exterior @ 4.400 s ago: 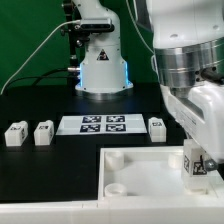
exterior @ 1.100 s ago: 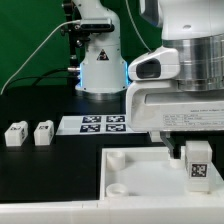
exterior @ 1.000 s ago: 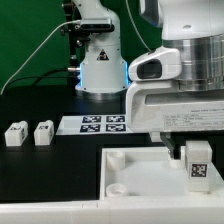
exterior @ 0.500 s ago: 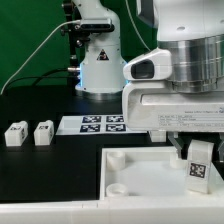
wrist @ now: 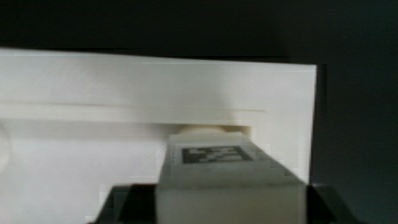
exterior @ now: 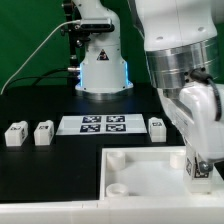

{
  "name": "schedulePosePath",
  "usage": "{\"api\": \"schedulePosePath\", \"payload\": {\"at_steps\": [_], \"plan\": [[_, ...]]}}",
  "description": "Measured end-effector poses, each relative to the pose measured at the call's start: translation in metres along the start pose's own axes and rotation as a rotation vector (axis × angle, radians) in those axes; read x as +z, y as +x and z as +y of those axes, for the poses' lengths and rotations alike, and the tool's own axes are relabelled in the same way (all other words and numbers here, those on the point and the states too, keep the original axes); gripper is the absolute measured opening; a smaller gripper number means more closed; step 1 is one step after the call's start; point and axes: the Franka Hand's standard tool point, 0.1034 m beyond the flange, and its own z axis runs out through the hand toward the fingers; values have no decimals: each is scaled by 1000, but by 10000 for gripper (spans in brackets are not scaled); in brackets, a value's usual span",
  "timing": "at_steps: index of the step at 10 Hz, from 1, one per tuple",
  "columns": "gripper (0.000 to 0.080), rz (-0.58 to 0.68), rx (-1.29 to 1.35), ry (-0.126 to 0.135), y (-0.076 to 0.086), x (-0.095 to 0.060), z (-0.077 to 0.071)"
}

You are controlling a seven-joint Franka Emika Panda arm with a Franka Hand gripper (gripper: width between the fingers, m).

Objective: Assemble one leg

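My gripper (exterior: 199,168) is shut on a leg (exterior: 198,163), a small white block with a tag, held upright over the near right corner of the large white panel (exterior: 140,170). In the wrist view the leg (wrist: 222,175) fills the space between my two black fingers (wrist: 134,205), with its tagged face showing and its tip at a corner socket of the panel (wrist: 107,90). I cannot tell how deep it sits. Three more legs lie on the black table: two at the exterior view's left (exterior: 15,133) (exterior: 43,132) and one beside the marker board (exterior: 157,127).
The marker board (exterior: 103,124) lies flat between the loose legs. The robot base (exterior: 102,70) stands behind it, with a green backdrop beyond. The panel has a round socket at its near left corner (exterior: 116,187).
The wrist has turned, so the wide gripper body no longer faces the camera and the third loose leg shows again. The held leg stays at the panel's right corner.
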Motion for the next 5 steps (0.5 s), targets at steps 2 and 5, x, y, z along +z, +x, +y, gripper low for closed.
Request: {"api": "schedulePosePath", "payload": {"at_steps": [2,5], "plan": [[296,-1,114,1,0,0,0],[529,1,-342,-12,-6,-5,1]]}}
